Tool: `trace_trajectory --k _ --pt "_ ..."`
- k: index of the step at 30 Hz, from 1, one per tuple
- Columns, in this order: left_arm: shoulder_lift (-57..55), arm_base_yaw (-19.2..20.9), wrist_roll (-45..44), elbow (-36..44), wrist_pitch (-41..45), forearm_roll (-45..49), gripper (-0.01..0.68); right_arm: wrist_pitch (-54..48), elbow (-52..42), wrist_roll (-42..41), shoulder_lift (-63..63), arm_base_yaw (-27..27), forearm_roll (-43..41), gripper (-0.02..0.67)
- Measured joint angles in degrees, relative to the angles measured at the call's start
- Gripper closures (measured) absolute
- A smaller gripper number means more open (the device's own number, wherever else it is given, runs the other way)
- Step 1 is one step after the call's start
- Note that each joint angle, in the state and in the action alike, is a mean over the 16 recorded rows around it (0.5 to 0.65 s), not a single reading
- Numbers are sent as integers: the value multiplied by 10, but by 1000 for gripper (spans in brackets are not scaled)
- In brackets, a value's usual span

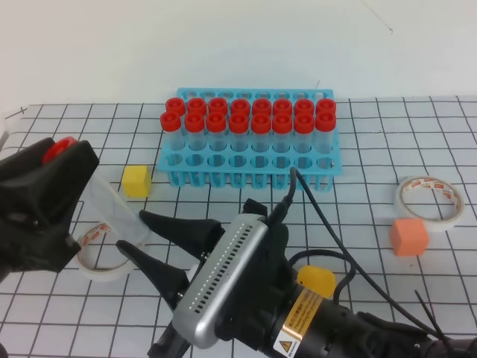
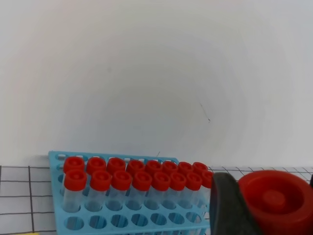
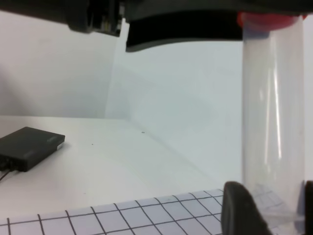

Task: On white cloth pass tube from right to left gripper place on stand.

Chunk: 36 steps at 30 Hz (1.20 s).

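The tube (image 1: 104, 203), clear with a red cap (image 1: 58, 149), hangs tilted above the white cloth (image 1: 373, 149) at the left. My left gripper (image 1: 63, 153) is shut on the cap; in the left wrist view one of its pads (image 2: 226, 205) presses against the cap (image 2: 275, 198). My right gripper (image 1: 134, 233) is shut on the tube's lower end, and its fingers (image 3: 239, 210) flank the tube (image 3: 271, 122) in the right wrist view. The blue stand (image 1: 223, 160) sits at the back, its two rear rows filled with red-capped tubes (image 1: 250, 119).
A yellow cube (image 1: 136, 180) lies left of the stand. An orange cube (image 1: 409, 236) and a tape roll (image 1: 428, 200) are at the right. Another tape roll (image 1: 100, 257) lies under the left gripper. A black box (image 3: 29, 147) rests off the cloth.
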State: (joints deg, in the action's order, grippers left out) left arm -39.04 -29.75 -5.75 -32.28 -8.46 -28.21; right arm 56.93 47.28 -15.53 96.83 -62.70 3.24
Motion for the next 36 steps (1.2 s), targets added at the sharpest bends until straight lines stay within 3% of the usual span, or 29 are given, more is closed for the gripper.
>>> trace_trajectory --k 5,11,18,26,30,36 --pt "0 -1 -8 0 0 1 394 0 0 -1 0 0 6 416" --pt "0 -1 -14 0 -1 4 395 -8 0 -2 -6 -1 11 405" --pt "0 -2 -20 0 -6 12 396 -64 0 -22 -47 -1 23 306" --pt "0 -3 -32 0 -21 19 396 -218 -1 -74 -162 -1 55 195" --pt "0 -3 -40 0 -27 20 397 -321 -1 -116 -243 -1 74 243" --pt "0 -3 -51 0 -31 20 397 -480 -2 -181 -369 -1 94 414"
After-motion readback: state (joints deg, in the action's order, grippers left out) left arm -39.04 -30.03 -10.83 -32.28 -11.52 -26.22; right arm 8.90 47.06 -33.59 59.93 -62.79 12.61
